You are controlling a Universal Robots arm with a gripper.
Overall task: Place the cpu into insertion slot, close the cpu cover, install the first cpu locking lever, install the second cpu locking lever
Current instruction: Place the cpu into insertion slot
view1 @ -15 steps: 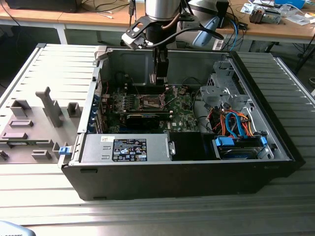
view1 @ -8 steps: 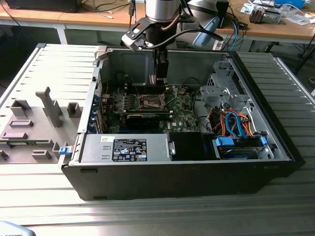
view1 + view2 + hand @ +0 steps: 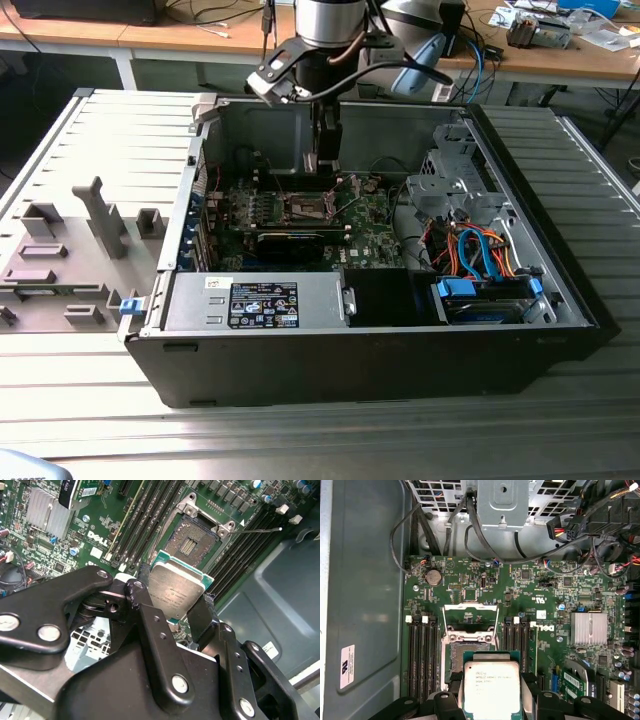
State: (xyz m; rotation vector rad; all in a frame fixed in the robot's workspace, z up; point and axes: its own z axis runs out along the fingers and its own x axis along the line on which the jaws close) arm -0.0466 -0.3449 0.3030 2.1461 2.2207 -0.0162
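Gripping the cpu [image 3: 176,591] by two opposite edges, the gripper [image 3: 175,599] has its jaws clenched on the chip, whose silvery lid faces the cameras in both wrist views and whose green substrate rim shows just outside the pads. The chip hangs between the fingertips, apart from the board and tilted rather than seated. Just beyond the fingertips, past the chip's far edge, lies the insertion slot [image 3: 192,540], its brownish contact field bare, and further out from the jaws in the first wrist view the cpu cover [image 3: 470,609] appears raised off the socket. Rows of black memory slots [image 3: 420,655] run on either side of the jaws. In the exterior view the gripper [image 3: 325,165] hangs inside the open computer case [image 3: 560,290], close above the slot [image 3: 305,207]. The chip looks light, thin and stiff, with a smooth lid likely to slip. An edge hold seems right, because its underside and the socket's contacts are probably fragile.
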